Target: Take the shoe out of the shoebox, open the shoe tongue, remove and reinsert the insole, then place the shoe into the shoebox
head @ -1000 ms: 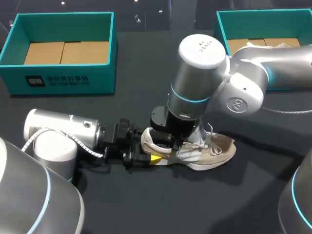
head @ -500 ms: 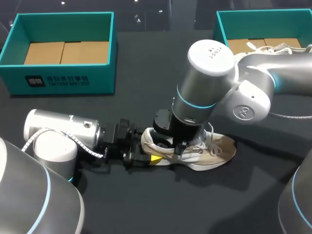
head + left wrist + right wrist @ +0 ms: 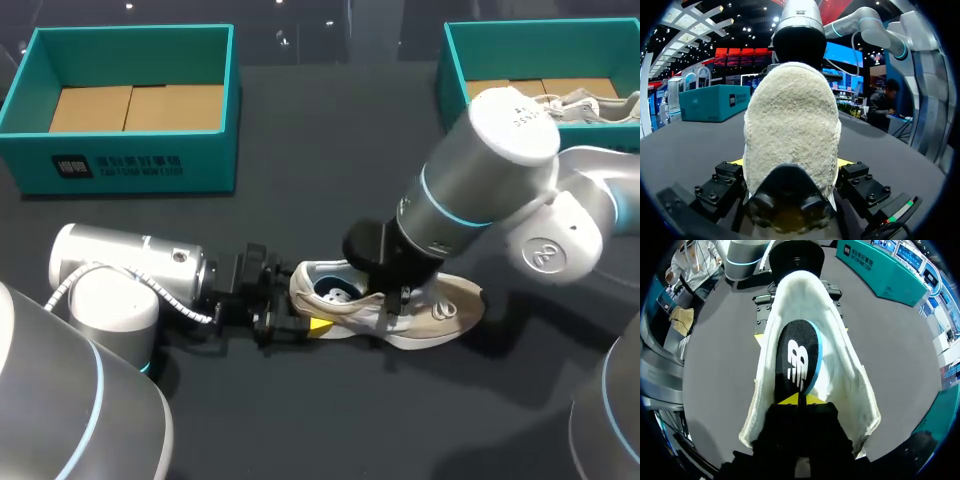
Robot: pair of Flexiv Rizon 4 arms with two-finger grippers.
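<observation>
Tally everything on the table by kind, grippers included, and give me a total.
Boxes: 2, the left box and the right box
Shoes: 2, the shoe on the table and the shoe in the right box
Insoles: 1, the insole inside the shoe on the table
Grippers: 2, the left gripper and the right gripper
Total: 7

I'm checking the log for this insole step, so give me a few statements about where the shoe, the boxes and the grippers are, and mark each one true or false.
The shoe lies on the table, outside both boxes. True.
The left gripper is open, clear of the shoe. False: it is shut on the heel.
The left shoebox holds a shoe. False: it holds none; a second shoe lies in the right shoebox.
The right gripper is at the insole inside the shoe. True.
</observation>
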